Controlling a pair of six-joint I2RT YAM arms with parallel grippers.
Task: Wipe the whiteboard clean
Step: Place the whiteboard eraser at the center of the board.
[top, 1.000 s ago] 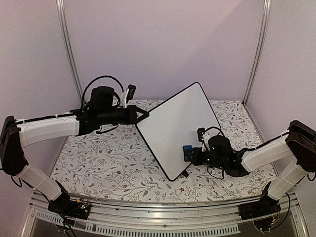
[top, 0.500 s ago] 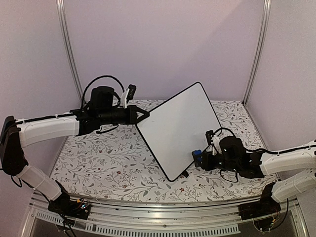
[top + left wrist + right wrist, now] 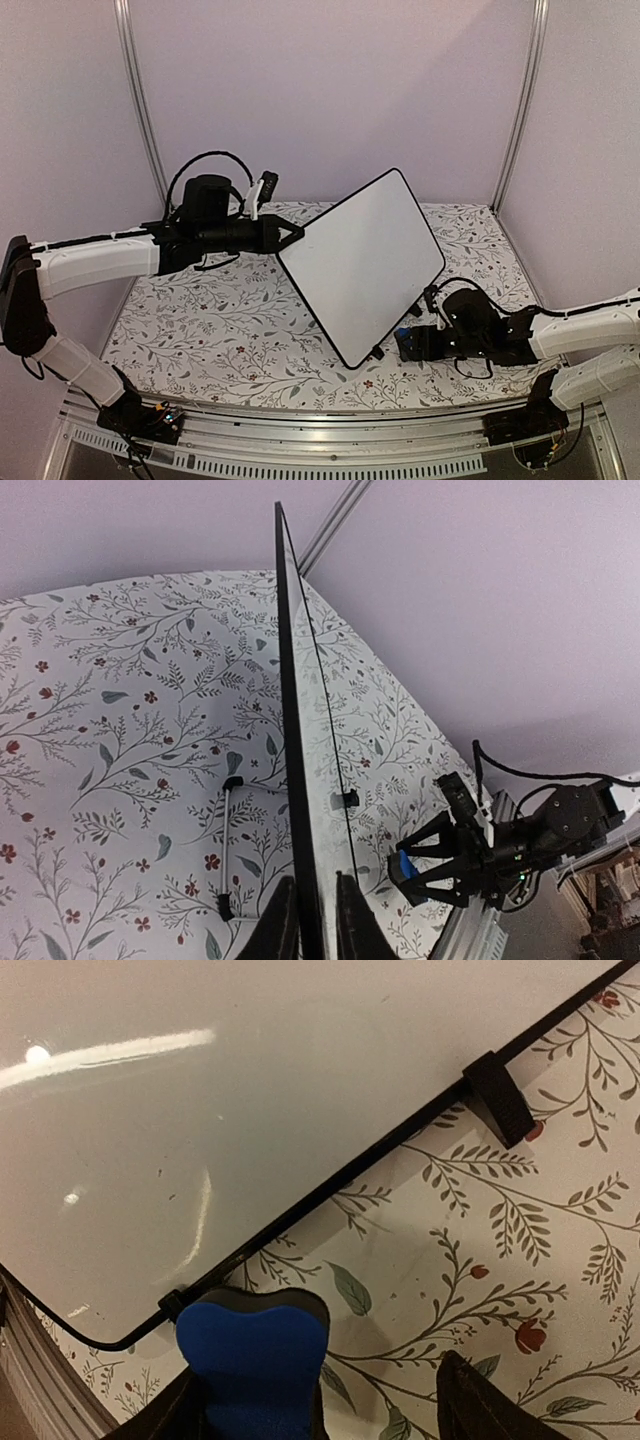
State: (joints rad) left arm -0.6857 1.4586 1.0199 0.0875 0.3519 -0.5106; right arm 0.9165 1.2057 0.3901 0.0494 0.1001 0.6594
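Whiteboard (image 3: pixel 365 265) stands tilted on its lower edge, mid-table (image 3: pixel 200 330), face toward the right arm. Left gripper (image 3: pixel 290 237) straddles the rim at the board's left corner, jaws narrow; cannot tell whether they pinch or merely flank it. Right gripper (image 3: pixel 405 343) sits low, just beside the board's bottom corner, jaws wide. Blue eraser (image 3: pixel 255 1345) rests against one finger, the other finger apart.

Handling, judged: thin, stiff, light panel. The glossy face is slippery, so grip the black rim. Likely to pivot on its small feet (image 3: pixel 497 1098) if pushed.

Views: the left wrist gives the board edge-on, with a thin grey rod (image 3: pixel 227 845) on the table behind it. Only the right wrist shows faint smears on the face, no legible writing
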